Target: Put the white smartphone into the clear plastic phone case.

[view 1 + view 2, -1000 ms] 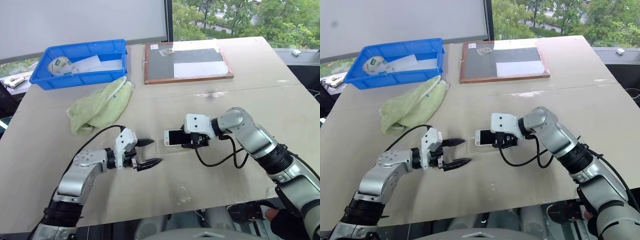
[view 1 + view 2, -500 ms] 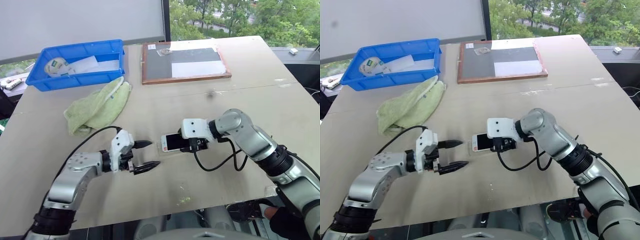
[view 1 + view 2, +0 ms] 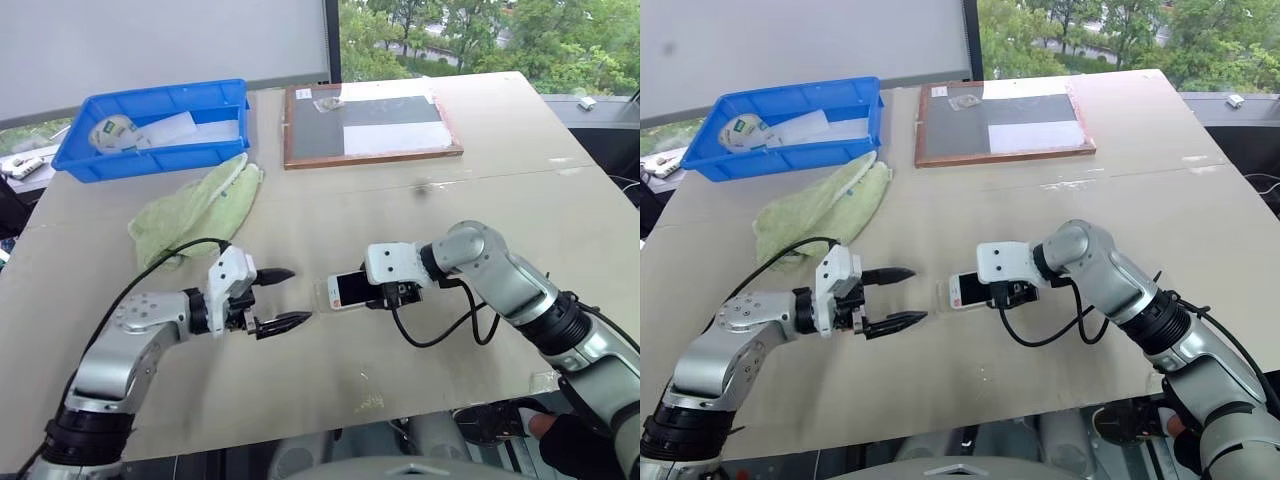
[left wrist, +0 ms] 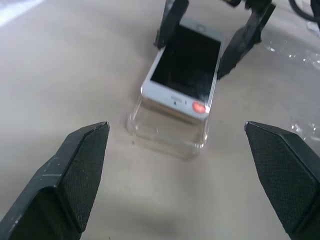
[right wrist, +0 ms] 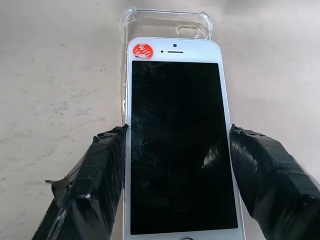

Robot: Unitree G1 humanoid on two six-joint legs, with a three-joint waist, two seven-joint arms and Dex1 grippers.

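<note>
- Resting screen-up between the right gripper's [image 3: 383,292] two black fingers [image 5: 97,180], the white smartphone [image 3: 351,288] is clasped by its long edges; a small red round sticker [image 5: 142,50] sits on the white bezel at the end that faces away from the wrist.
- Clear plastic phone case [image 4: 170,132]: lies flat on the table [image 3: 330,200], under and just past the stickered end of the phone; that end stops short of the shell's end, and the case's rounded corners and camera cut-out show beyond it in the right wrist view. Whether the phone's edge is seated inside the case wall cannot be told.
- Left gripper [image 3: 283,299]: jaws spread wide with nothing between them, pointed toward the phone and case from the robot's left, near but apart from both. In the left wrist view its fingers [image 4: 75,177] frame the case and phone.
- Green towel [image 3: 196,208]: crumpled on the table beyond the left arm, well apart from the phone.
- Blue bin [image 3: 150,125]: at the far left of the table, just beyond the towel; holds a roll of tape [image 3: 112,131] and a sheet of white paper [image 3: 175,127].
- Wood-framed dark board [image 3: 371,122]: lies flat at the far middle of the table, beside the bin, with white patches on its dark face.
- Black cable [image 3: 440,330]: loops from the right wrist down onto the table beside the right forearm.
</note>
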